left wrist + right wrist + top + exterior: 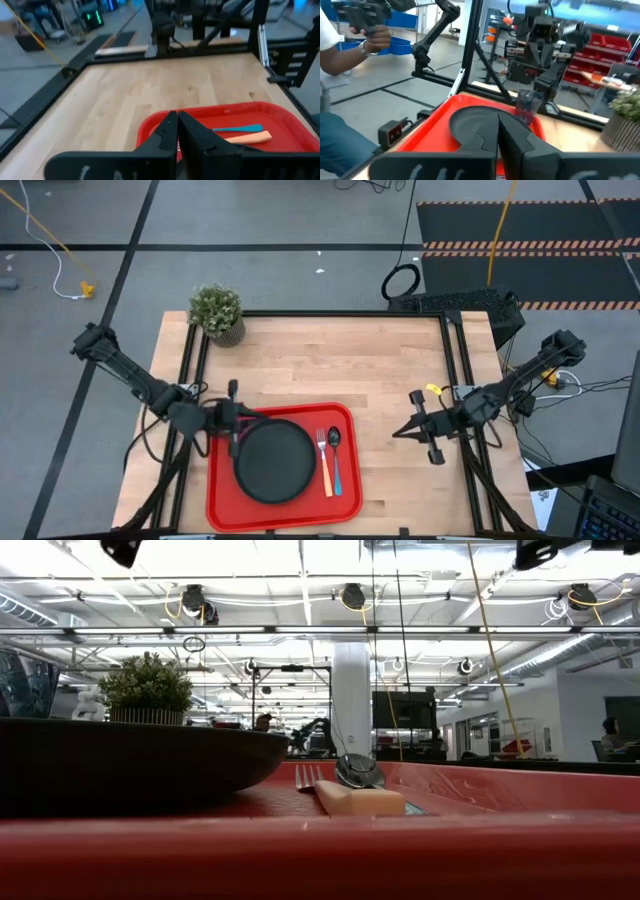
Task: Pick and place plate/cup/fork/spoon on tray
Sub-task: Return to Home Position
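Left gripper (236,423) over tray's left edge, fingers together, arm reaching in from table's left edge. Right gripper (398,431) fingers together, hovering over table near right edge, pointing left.

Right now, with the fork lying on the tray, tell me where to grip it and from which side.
Grip the fork at the middle of its orange handle, coming straight down from above, since it lies flat on the red tray. The plate and spoon flank it closely, so finger room looks tight.
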Action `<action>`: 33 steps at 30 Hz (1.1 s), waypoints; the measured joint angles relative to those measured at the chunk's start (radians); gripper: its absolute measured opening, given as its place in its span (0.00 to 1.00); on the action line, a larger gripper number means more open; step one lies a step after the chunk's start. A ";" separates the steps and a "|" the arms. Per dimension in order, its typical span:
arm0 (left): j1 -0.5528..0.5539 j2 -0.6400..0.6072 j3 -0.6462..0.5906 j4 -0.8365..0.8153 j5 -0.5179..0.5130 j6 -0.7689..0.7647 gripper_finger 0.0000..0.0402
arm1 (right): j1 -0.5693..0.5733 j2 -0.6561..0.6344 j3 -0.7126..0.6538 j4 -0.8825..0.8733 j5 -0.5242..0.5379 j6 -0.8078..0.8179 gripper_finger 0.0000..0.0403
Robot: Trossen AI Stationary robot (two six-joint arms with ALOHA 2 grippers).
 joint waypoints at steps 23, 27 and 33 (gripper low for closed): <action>0.156 -0.283 -0.343 0.354 0.232 0.115 0.02 | 0.000 -0.407 -0.248 -0.068 -0.072 -0.077 0.00; 0.169 -0.283 -0.343 0.354 0.233 0.115 0.01 | -0.001 -0.460 -0.273 -0.073 -0.073 -0.123 0.00; 0.186 -0.282 -0.343 0.359 0.233 0.109 0.04 | -0.052 -0.537 -0.308 -0.081 -0.106 -0.123 0.00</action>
